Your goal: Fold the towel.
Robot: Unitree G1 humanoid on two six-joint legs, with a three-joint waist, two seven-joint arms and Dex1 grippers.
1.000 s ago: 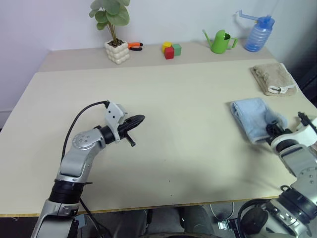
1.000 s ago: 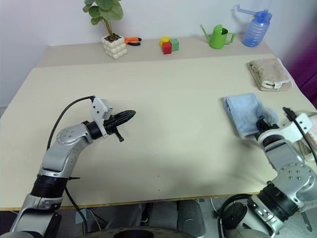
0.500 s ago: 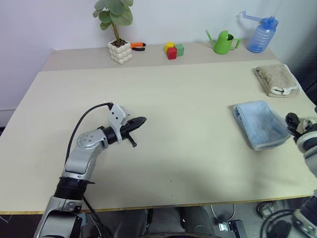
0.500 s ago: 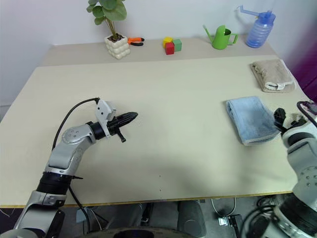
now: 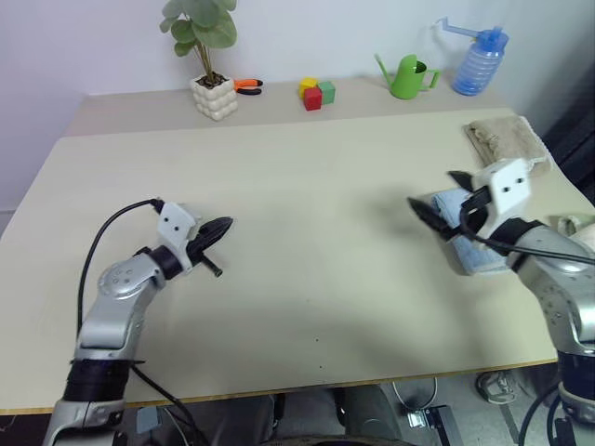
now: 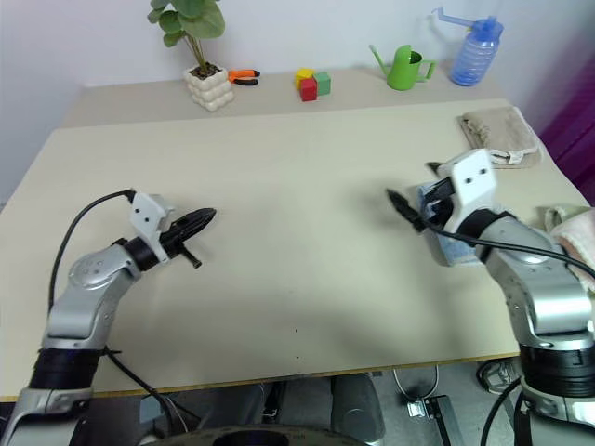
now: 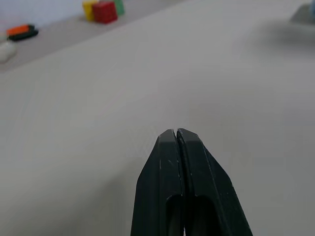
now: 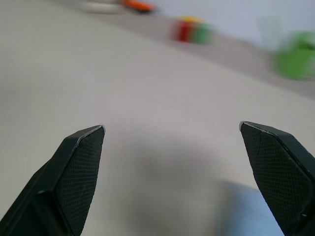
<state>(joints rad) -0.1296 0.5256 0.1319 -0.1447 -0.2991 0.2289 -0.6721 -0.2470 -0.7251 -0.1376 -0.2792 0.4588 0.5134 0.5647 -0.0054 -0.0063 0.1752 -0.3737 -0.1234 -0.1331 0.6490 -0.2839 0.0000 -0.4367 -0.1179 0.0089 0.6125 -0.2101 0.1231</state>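
One folded light blue towel (image 5: 469, 243) lay near the table's (image 5: 316, 195) right edge, partly hidden behind the right claw (image 5: 434, 206), whose jaws gaped wide and empty above the tabletop. The left claw (image 5: 216, 232), fully closed, held nothing. A second, beige towel (image 5: 507, 139) sat farther back.

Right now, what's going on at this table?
The light blue towel lies folded on the table near its right edge. The right gripper is above it, open and holding nothing. The left gripper is shut and empty, over bare tabletop well away from the towel. A beige towel lies farther back.
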